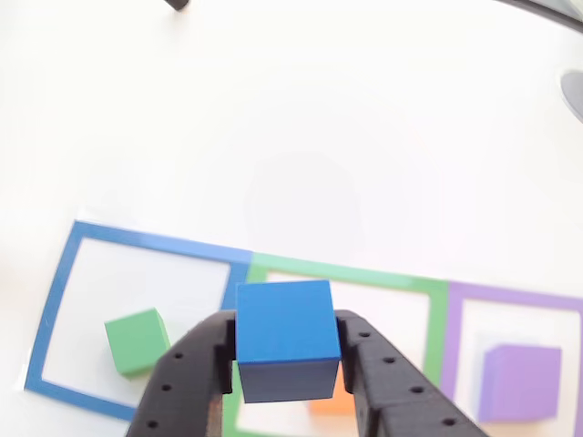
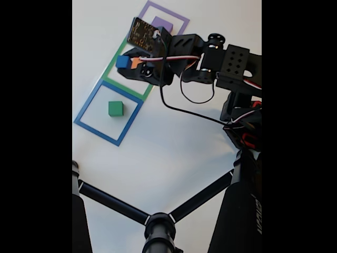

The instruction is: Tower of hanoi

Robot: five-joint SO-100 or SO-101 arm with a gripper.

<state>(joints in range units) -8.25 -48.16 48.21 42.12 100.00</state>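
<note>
My black gripper (image 1: 289, 364) is shut on a blue cube (image 1: 286, 339), held above the green-outlined square (image 1: 346, 273). An orange cube (image 1: 330, 401) peeks out below the blue one inside that green square. A green cube (image 1: 137, 340) sits in the blue-outlined square (image 1: 64, 282) on the left. A purple cube (image 1: 519, 381) rests in the purple-outlined square (image 1: 510, 298) on the right. In the fixed view the gripper (image 2: 126, 62) holds the blue cube (image 2: 122, 61) over the green square (image 2: 113, 68), with the orange cube (image 2: 135, 61), green cube (image 2: 115, 108) and purple cube (image 2: 162, 24) in line.
The three squares lie side by side on a white table (image 1: 291, 118). A black tripod (image 2: 158, 226) with spread legs stands at the near side in the fixed view. The arm's body and cables (image 2: 231, 79) occupy the right.
</note>
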